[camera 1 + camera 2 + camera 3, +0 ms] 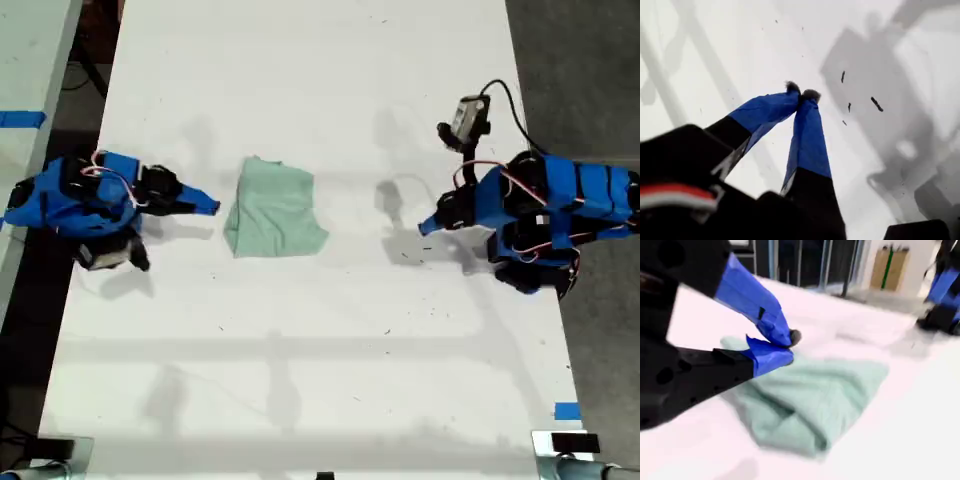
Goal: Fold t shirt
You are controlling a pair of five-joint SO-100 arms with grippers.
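1. My second gripper sits at the exterior view's left, fingers pressed together on nothing, tips just beside the t shirt
2. The mint-green t shirt lies as a squarish folded bundle on the white table, between both arms
3. My first gripper, at the exterior view's right, has its fingers closed empty, tips meeting over bare table, well apart from the shirt

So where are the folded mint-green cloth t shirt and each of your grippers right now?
Folded mint-green cloth t shirt [275, 210]: exterior view, middle of the bundle.
My first gripper [801, 93]: first wrist view, where its blue tips meet.
My second gripper [785, 346]: second wrist view, between its blue tips, by the shirt's edge.
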